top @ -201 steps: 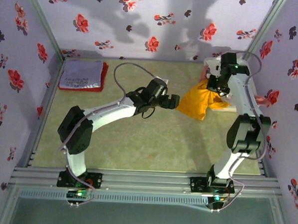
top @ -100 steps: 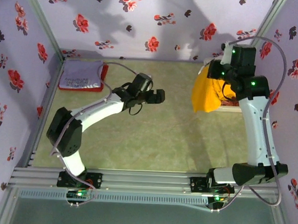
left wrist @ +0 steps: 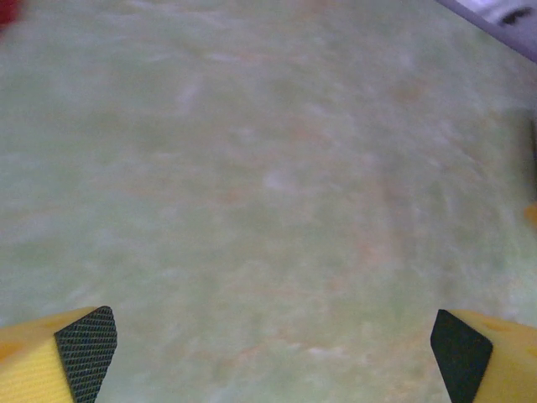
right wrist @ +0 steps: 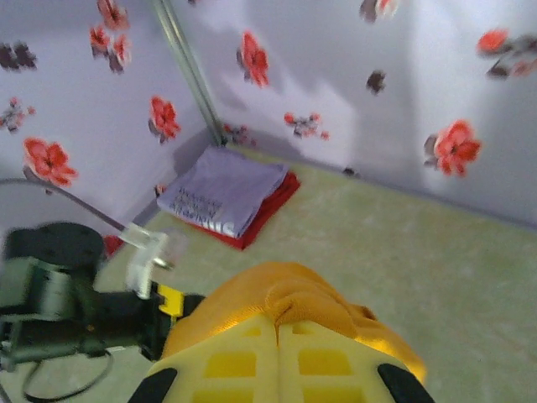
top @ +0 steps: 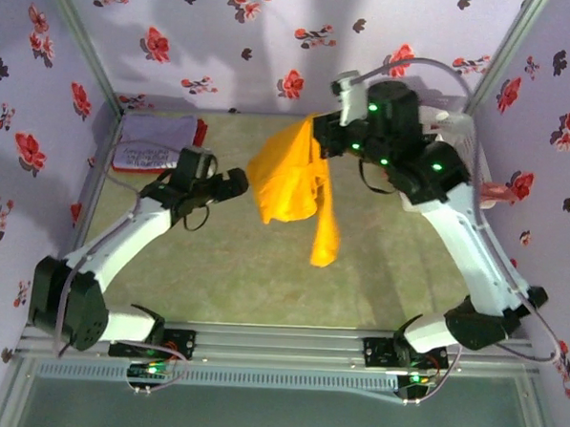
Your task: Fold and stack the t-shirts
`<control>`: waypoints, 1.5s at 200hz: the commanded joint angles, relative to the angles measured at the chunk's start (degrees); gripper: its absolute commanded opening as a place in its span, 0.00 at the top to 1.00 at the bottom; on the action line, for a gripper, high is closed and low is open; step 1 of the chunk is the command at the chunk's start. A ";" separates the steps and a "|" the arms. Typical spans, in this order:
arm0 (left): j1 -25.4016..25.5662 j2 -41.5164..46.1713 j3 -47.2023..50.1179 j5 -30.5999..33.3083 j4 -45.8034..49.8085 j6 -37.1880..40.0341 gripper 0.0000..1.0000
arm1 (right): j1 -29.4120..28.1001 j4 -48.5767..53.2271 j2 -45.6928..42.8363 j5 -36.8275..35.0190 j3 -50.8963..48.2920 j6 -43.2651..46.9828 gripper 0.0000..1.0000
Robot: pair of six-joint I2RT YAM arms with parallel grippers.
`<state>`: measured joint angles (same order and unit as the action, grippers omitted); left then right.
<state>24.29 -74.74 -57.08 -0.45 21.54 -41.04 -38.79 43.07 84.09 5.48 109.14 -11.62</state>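
Right gripper [top: 320, 131] clenched on mustard-orange t-shirt [top: 289, 175], held up over table [top: 263, 270] centre, one end dangling low. Left gripper [top: 239, 181] released, jaws wide, just left of hanging cloth; contact unclear. Lavender t-shirt [top: 153, 142] lies folded atop red t-shirt [top: 201, 133] in far-left corner.

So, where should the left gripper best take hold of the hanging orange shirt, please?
Probably the edge nearest the left gripper, coming sideways: the orange shirt hangs free from the shut right gripper, and the left one stands open beside that edge.
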 commanded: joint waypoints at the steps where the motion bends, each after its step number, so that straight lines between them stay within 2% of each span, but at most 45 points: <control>1: -3.62 6.02 4.42 -0.98 3.89 -3.36 0.00 | -1.07 -2.00 7.55 0.43 -4.55 -5.46 1.00; 11: -4.61 7.91 5.76 -0.96 5.66 -3.30 0.01 | -1.20 -1.70 12.18 3.11 -4.89 -6.21 0.91; 20: -5.04 9.07 6.62 -0.82 7.45 -2.68 0.01 | -1.12 -0.15 16.72 3.83 -3.77 -6.46 0.63; 27: -5.24 9.82 7.22 -0.60 8.69 -2.35 0.01 | -0.94 1.86 20.17 3.80 -1.94 -6.36 0.49; 41: -5.31 10.86 8.89 -0.63 10.26 -2.38 0.01 | -0.30 5.77 25.54 3.92 2.02 -6.38 0.41; 67: -5.21 11.87 11.61 -1.28 12.39 -3.24 0.04 | 1.46 7.98 27.73 3.75 2.57 -7.94 0.38; 95: -2.67 10.66 13.40 -2.77 12.64 -4.36 0.13 | 3.55 8.18 22.86 3.20 -4.52 -8.60 0.36; 127: 6.75 5.21 14.81 -2.74 8.53 -7.95 0.21 | 6.14 6.00 15.41 2.52 -16.76 -8.81 0.35; 160: 19.55 -4.60 9.27 -0.08 8.72 -9.58 0.27 | 10.01 3.65 10.07 3.36 -26.37 -9.74 0.34; 182: 23.87 -9.80 6.79 2.19 9.93 -9.85 0.31 | 12.16 3.04 7.86 3.73 -29.60 -9.52 0.34; 202: 24.40 -12.97 5.43 3.34 12.78 -10.13 0.33 | 13.36 3.37 7.10 4.43 -30.39 -9.09 0.34; 221: 24.16 -12.54 5.47 6.18 13.95 -10.40 0.38 | 13.65 3.72 6.72 4.54 -30.55 -8.60 0.34; 251: 21.28 -10.92 6.13 6.57 14.50 -9.63 0.43 | 13.74 3.76 6.87 4.87 -30.79 -8.53 0.34; 300: 17.79 -13.25 4.61 8.37 16.56 -6.47 0.51 | 13.74 3.67 7.04 5.25 -31.10 -8.69 0.33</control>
<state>43.64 -87.31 -50.98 5.78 36.05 -49.60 -25.10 46.94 92.07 9.85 78.67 -20.16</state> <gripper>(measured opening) 0.511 0.665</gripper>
